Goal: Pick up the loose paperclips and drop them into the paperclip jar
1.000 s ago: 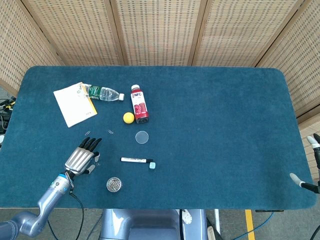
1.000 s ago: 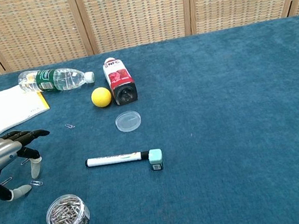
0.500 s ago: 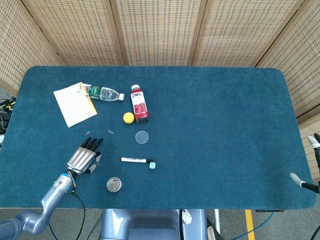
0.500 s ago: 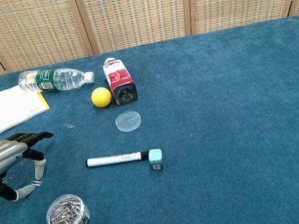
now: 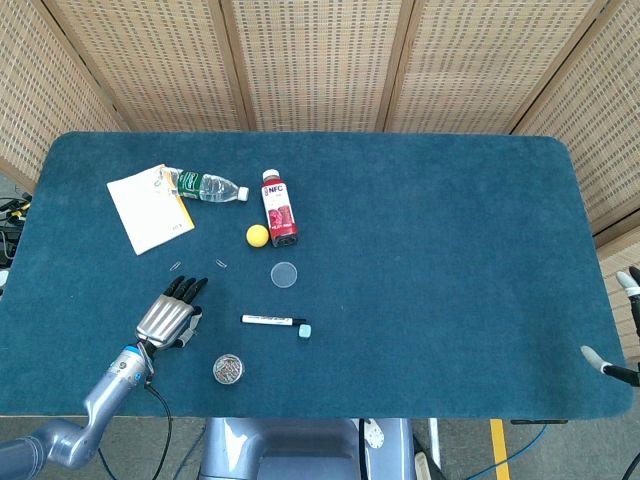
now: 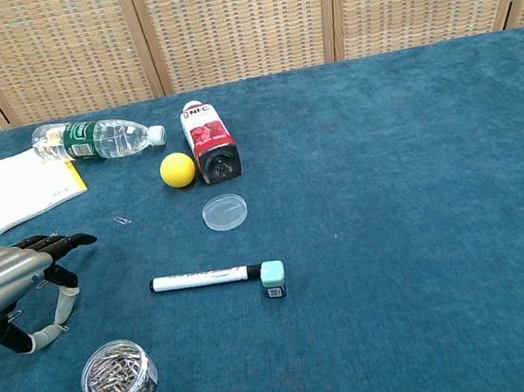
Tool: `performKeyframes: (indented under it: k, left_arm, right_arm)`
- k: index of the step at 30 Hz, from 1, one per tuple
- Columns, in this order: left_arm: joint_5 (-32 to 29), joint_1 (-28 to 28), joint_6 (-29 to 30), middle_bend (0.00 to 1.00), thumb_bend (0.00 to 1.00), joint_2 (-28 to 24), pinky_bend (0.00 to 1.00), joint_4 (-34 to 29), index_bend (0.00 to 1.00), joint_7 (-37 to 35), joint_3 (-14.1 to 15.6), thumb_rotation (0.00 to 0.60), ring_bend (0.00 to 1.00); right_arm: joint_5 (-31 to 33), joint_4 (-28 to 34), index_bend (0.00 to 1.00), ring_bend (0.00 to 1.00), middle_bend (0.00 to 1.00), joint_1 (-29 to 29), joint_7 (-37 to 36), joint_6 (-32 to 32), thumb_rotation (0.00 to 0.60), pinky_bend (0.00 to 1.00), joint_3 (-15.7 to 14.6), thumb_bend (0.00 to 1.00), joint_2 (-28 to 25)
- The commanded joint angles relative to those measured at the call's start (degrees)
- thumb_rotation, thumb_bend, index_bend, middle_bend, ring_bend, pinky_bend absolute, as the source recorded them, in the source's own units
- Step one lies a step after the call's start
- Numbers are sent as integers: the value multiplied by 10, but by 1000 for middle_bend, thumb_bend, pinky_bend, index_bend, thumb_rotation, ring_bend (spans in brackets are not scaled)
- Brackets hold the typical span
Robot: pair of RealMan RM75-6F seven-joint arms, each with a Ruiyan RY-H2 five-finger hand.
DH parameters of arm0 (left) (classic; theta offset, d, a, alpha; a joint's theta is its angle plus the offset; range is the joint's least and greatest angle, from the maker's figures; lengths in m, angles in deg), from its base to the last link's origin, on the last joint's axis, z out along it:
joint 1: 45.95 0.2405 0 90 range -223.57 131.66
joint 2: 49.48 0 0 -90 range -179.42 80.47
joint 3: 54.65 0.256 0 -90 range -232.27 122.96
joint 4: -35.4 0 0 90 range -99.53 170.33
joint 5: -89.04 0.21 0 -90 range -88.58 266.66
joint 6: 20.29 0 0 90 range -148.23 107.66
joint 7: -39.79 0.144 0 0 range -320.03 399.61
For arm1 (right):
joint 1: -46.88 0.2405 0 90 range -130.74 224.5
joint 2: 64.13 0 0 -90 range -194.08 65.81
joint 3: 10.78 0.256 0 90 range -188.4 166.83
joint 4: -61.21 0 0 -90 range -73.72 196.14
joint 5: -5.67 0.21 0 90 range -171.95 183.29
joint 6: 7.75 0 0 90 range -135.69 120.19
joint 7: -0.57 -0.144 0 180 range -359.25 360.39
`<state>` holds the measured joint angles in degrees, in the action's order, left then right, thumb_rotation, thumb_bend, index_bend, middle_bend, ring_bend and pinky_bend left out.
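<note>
A loose paperclip (image 6: 123, 220) lies on the blue table (image 6: 430, 227), up and a little right of the left robot hand (image 6: 9, 286) as the chest view shows it, near the fingertips but apart from them. The head view shows two small clips there, one (image 5: 176, 266) just ahead of the fingers and another (image 5: 220, 263) a little further right; both are too small to read their long axis with confidence, though each looks slanted. In the chest view a clip also lies under the left robot hand, by its thumb, mostly hidden.

The paperclip jar (image 6: 117, 378) stands open and already holds a heap of clips, on the near side of the left robot hand and slightly to its right, close but not touching. Its clear lid (image 6: 224, 211) lies flat further right, near the marker (image 6: 205, 278).

The left robot hand is palm down, low over the table, fingers stretched forward and a little apart, thumb curled down toward the cloth. Its thumb and a finger are closing on the clip beneath. The right robot hand (image 5: 612, 362) shows only at the far right edge of the head view, well apart from every clip; its state cannot be read.

So the left robot hand is plainly the nearer one, and the next move would be to lift the clip at its thumb and carry it to the jar.
</note>
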<state>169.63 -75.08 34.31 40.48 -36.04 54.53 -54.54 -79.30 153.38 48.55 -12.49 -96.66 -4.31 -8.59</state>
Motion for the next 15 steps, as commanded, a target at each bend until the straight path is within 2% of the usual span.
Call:
performKeyframes:
  k: [1,10,15]
  left_arm:
    - [0,0,1,0,378,-1,0,-1,636,1,0,600,0]
    - [0,-1,7,0,388,-5,0,-9,655,0,0,600,0]
    - [12,3,33,0,402,-24,0,-32,656,-16,-6,600,0]
  right_arm:
    - [0,0,37,0,0,0,0,0,600,0,0,0,0]
    - [0,1,37,0,0,0,-1,0,600,0,0,0,-1]
    - [0,0,37,0,0,0,-2,-1,600,0,0,0,-1]
